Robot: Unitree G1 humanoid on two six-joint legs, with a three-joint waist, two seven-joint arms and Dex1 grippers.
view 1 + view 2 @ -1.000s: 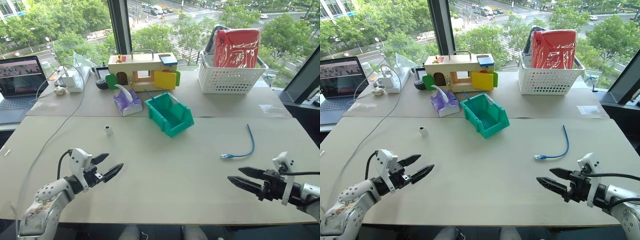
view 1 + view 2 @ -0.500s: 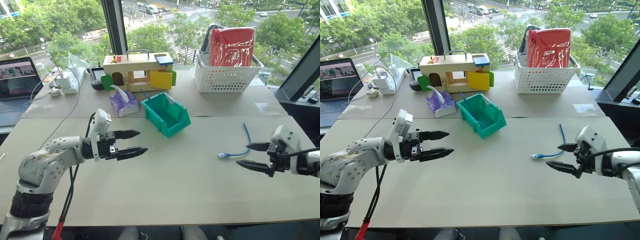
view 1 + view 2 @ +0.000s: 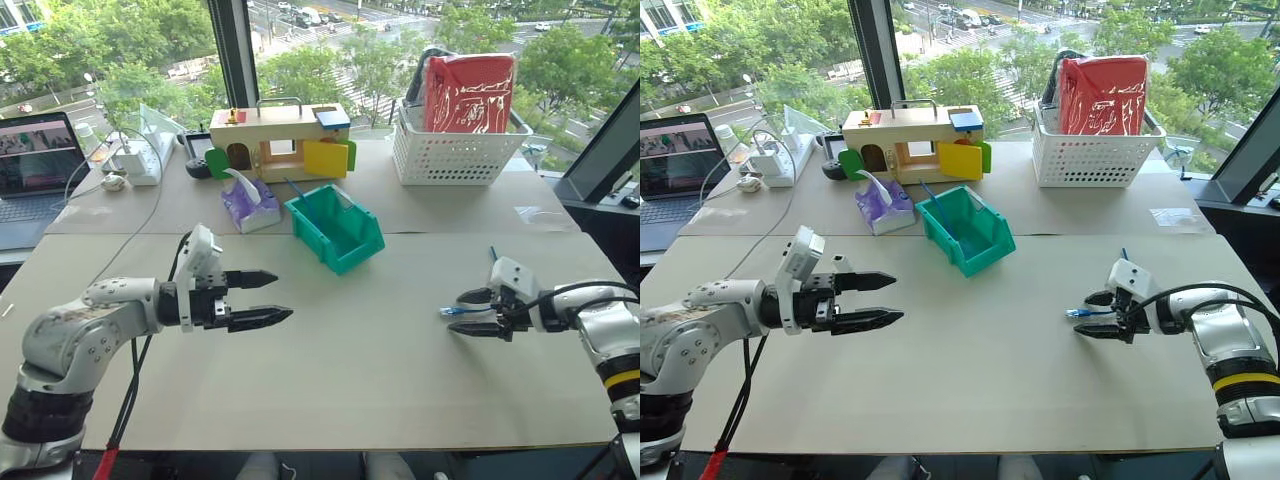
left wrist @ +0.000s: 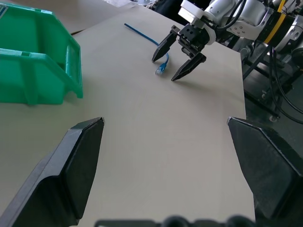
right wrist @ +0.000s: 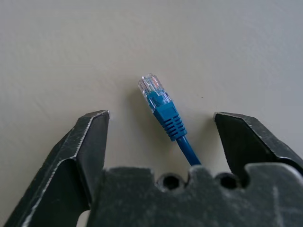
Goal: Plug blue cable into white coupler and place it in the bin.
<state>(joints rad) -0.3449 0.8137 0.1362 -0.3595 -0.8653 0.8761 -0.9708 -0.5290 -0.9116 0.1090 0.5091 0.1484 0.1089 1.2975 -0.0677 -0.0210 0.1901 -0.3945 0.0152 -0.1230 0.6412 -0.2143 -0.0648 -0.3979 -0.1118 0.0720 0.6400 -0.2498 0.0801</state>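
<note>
Blue cable (image 5: 163,111) lies flat on the surface (image 3: 350,350), plug end between the right gripper's (image 3: 468,312) spread jaws, untouched. Left gripper (image 3: 270,298) hovers, jaws spread, near the bin (image 3: 335,228).

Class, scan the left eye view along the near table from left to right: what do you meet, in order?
left gripper → teal bin → blue cable's plug → right gripper
</note>
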